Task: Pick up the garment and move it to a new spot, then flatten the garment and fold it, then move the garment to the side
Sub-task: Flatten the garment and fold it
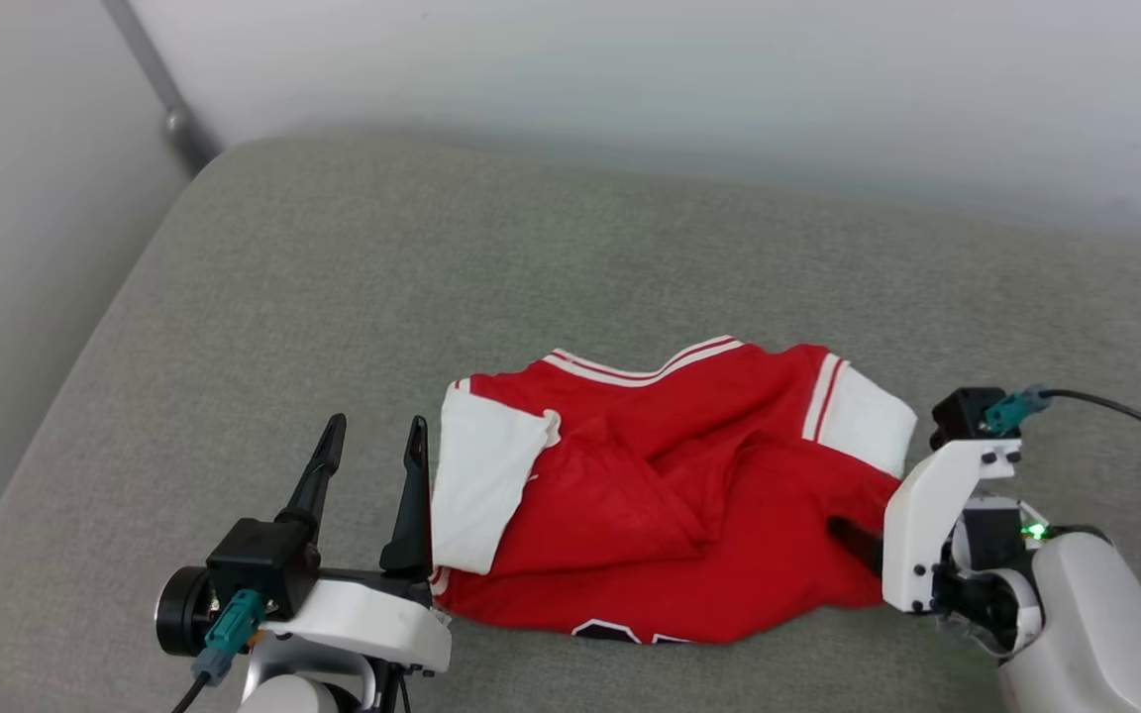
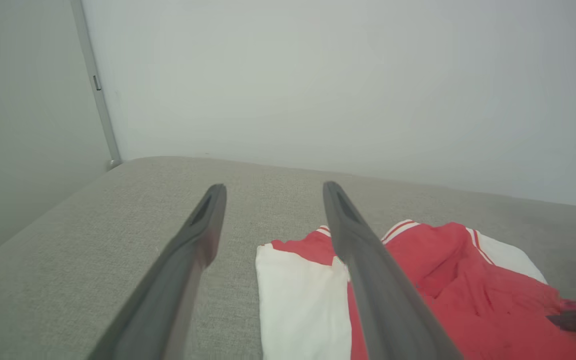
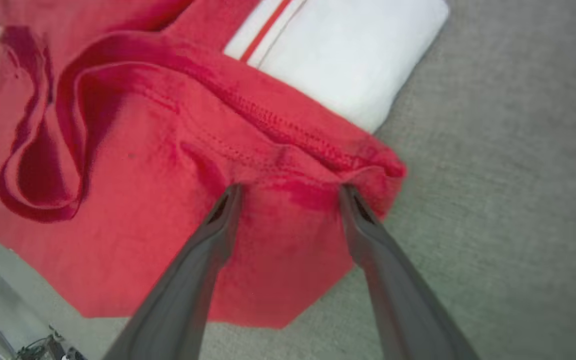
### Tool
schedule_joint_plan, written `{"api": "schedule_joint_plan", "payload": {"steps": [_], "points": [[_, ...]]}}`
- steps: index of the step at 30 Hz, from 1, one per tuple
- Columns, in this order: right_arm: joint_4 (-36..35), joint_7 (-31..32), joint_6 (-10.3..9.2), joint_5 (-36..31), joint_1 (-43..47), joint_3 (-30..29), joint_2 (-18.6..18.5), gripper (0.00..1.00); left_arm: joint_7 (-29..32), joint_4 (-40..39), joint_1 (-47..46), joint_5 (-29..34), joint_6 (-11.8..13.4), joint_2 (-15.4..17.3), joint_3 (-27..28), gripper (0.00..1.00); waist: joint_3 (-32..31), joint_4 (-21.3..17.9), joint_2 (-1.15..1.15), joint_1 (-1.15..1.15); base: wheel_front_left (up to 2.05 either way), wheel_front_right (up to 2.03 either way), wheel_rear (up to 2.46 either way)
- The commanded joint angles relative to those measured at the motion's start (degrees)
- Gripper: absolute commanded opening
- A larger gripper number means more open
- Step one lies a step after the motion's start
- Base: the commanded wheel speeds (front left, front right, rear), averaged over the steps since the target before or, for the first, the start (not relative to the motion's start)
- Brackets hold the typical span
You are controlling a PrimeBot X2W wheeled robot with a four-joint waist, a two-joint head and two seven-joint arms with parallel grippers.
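The shirt [image 1: 689, 495] is bright red with white sleeves [image 1: 476, 475] and red-and-white striped trim [image 1: 645, 368]. At its near hem there is a sliver of black print [image 1: 630, 631] outlined in white. The cushion [image 1: 531, 248] is a flecked grey-green weave and the wall [image 1: 630, 79] is pale grey. The left gripper [image 1: 377, 426] and right gripper [image 3: 292, 189] have black fingers, white housings and teal plugs [image 1: 234, 619].
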Motion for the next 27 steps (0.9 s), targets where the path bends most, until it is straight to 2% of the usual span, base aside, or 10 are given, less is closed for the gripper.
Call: {"api": "schedule_joint_plan", "payload": {"steps": [1,5,6,7,8,13,19,24,27], "points": [[1.4,0.4,-0.02,0.0,-0.6,0.3,-0.1,1.0,-0.1,0.3,-0.6,0.3,-0.2,-0.4,0.3,1.0,1.5,1.5,0.0,0.0,0.0,0.0,0.0],[8.5,3.2,-0.02,0.9,-1.3,2.3,0.1,1.0,-0.1,1.0,-0.4,1.5,-1.6,-2.0,1.4,1.0,2.2,2.3,0.0,0.0,0.0,0.0,0.0],[9.6,3.5,-0.02,1.5,-1.3,2.6,0.3,0.62,-0.1,1.2,-0.4,1.8,-1.9,-2.1,1.8,1.0,2.3,2.4,0.0,0.0,0.0,0.0,0.0],[10.3,3.4,-0.01,2.1,-1.4,3.0,0.5,0.16,-0.1,1.3,-0.3,2.1,-2.2,-2.3,2.1,1.0,2.4,2.4,0.0,0.0,0.0,0.0,0.0],[10.7,3.1,-0.01,2.5,-1.6,3.4,0.5,0.0,-0.1,1.5,-0.2,2.3,-2.4,-2.6,2.5,1.0,2.4,2.3,0.0,0.0,0.0,0.0,0.0],[8.2,-0.4,-0.02,3.4,-4.7,5.4,-1.2,0.0,-0.1,2.2,1.0,3.3,-3.2,-3.2,4.1,1.0,1.6,0.7,0.0,0.0,0.0,0.0,0.0],[-1.0,-4.8,-0.02,2.6,-4.8,6.5,-5.1,0.0,-0.1,2.6,2.4,4.0,-3.8,-3.2,5.3,1.0,-0.6,-2.6,0.0,0.0,0.0,0.0,0.0],[-12.1,-4.2,-0.03,0.4,1.8,2.5,-8.9,0.0,-0.1,2.7,4.0,3.6,-3.8,-2.8,6.0,1.0,-2.1,-5.8,0.0,0.0,0.0,0.0,0.0],[-18.8,-2.6,-0.02,-1.4,8.4,-2.0,-8.8,0.0,-0.1,2.8,5.0,3.1,-3.6,-2.5,6.3,1.0,-2.6,-7.6,0.0,0.0,0.0,0.0,0.0]]}}
